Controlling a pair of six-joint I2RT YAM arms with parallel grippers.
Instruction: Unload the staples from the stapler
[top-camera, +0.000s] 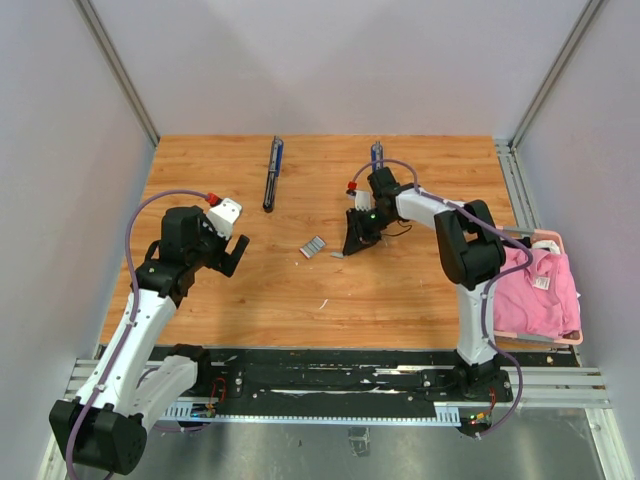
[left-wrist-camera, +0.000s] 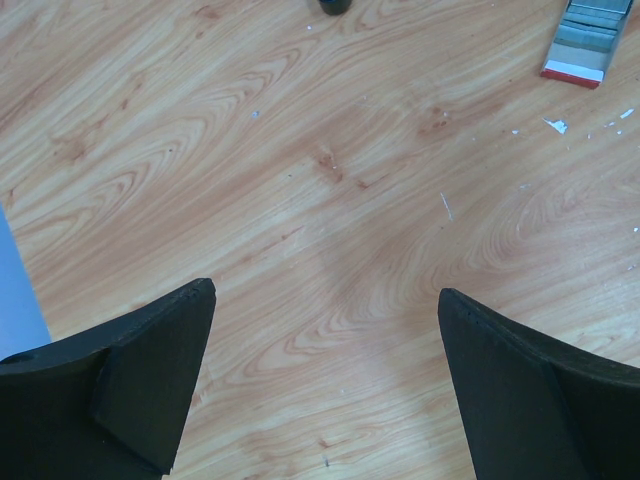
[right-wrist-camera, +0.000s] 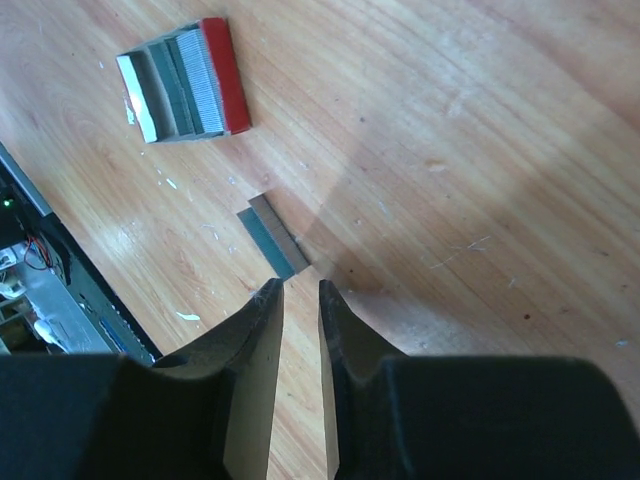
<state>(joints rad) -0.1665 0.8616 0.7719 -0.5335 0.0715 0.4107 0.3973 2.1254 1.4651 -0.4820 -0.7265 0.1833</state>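
**Item 1. left gripper**: at 9 o'clock of the table's middle in the top view. Jaws spread fully, holding nothing; only bare table shows between them.

**Item 2. dark stapler**: at 11 o'clock, lying lengthwise and well apart from both grippers.

**Item 3. staple box**: near the table's middle. It is a small open tray with a red end and has rows of staples inside. It is not the thing to be moved.

**Item 4. the staples**: one short grey strip lying flat on the wood, at about 4 o'clock of the box and apart from it.
- Position: in the right wrist view it sits just beyond the fingertips, at 11 o'clock of them. Whether it touches them cannot be told.
- Handling, judged: very light, and stiff along its length. It would likely snap at the glued joints if bent, and the smooth metal would slide on the wood when nudged.
- Where to hold, judged: across the narrow width at mid-length, with a fingertip on each long edge, pressed low to the table because the strip stands so little above it.

**Item 5. right gripper**: pointing down at the table beside the strip. Jaws drawn almost together, with a thin slit between them and nothing in it.

**Item 6. second stapler**: at 1 o'clock, partly hidden behind the right arm. Which stapler gave up the strip cannot be told.

**Item 7. pink cloth**: at 4 o'clock, in a basket off the table's right edge.
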